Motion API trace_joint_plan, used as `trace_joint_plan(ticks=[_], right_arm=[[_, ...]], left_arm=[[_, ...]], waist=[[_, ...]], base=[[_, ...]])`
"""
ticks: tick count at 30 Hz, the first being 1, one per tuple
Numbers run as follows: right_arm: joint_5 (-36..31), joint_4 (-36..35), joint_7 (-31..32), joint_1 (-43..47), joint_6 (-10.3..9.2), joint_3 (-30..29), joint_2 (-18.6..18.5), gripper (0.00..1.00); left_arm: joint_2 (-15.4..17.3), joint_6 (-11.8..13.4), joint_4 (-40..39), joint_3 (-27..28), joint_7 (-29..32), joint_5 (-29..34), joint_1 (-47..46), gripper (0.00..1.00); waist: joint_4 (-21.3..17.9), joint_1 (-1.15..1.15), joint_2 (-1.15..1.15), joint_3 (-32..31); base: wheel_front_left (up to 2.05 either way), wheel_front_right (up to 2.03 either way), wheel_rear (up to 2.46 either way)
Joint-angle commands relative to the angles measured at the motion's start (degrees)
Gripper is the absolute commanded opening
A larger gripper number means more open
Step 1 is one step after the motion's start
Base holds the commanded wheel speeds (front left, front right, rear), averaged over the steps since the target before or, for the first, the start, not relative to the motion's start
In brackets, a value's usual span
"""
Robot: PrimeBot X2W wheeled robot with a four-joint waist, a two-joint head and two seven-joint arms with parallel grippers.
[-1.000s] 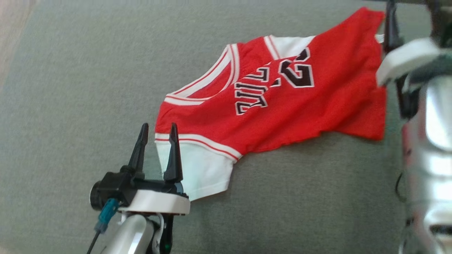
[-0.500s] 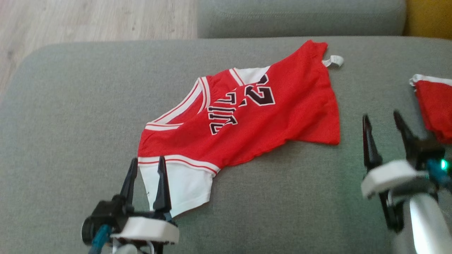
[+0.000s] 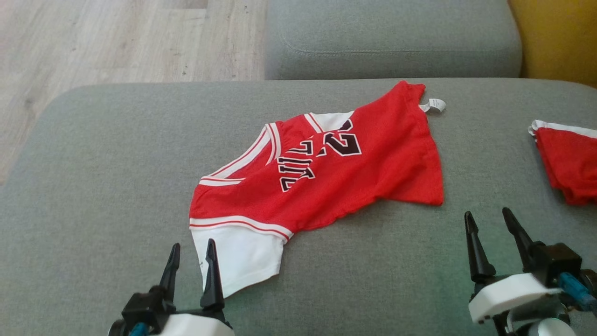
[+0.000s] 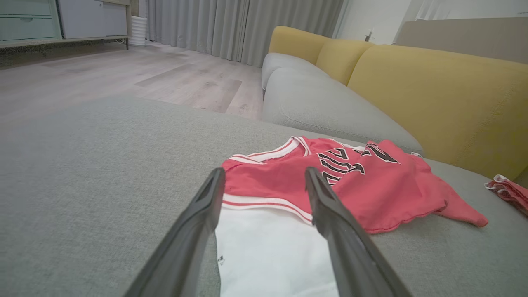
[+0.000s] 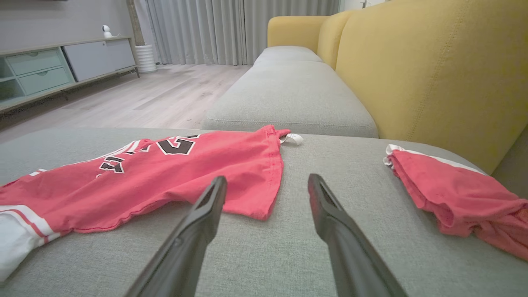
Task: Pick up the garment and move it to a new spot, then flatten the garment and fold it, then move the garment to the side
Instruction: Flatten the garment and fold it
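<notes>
The garment (image 3: 326, 186) is a red jersey with black lettering and a white sleeve. It lies spread but creased across the grey sofa seat (image 3: 102, 186). My left gripper (image 3: 192, 243) stands open at the lower left, just above the near edge of the white sleeve (image 3: 242, 256), gripping nothing. From the left wrist, the sleeve (image 4: 268, 251) runs between and under those fingers (image 4: 264, 171). My right gripper (image 3: 487, 212) is open at the lower right, short of the jersey's hem corner (image 5: 264, 210), with bare cushion between its fingers (image 5: 267, 178).
A second red garment (image 3: 569, 158) lies bunched at the seat's right edge (image 5: 453, 198). Behind the jersey is another grey cushion (image 3: 392, 42) and a yellow backrest (image 3: 555, 42). Wooden floor (image 3: 116, 42) lies beyond the seat's far left edge.
The head camera has pulled back and tilted, bringing in more sofa and the floor. The right arm came away from the jersey's right edge. The left gripper stays by the sleeve.
</notes>
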Motion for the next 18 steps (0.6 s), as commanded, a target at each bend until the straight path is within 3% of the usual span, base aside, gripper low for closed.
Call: trace_joint_plan(ticks=[1, 18], right_arm=[[0.3, -2.3, -0.2, -1.5, -0.04, 1.4, -0.3, 1.0], [1.7, -1.2, -1.2, -1.5, -0.04, 2.0, -0.3, 1.0]], left_arm=[[0.8, 0.4, -1.9, 1.8, -0.5, -0.3, -1.5, 1.0], [1.6, 1.0, -2.4, 1.3, 0.6, -0.5, -1.4, 1.0]], waist=[[0.2, 0.01, 0.0, -0.1], [1.0, 0.01, 0.0, -0.1]], base=[[0.0, 0.0, 0.0], [0.0, 0.0, 0.0]])
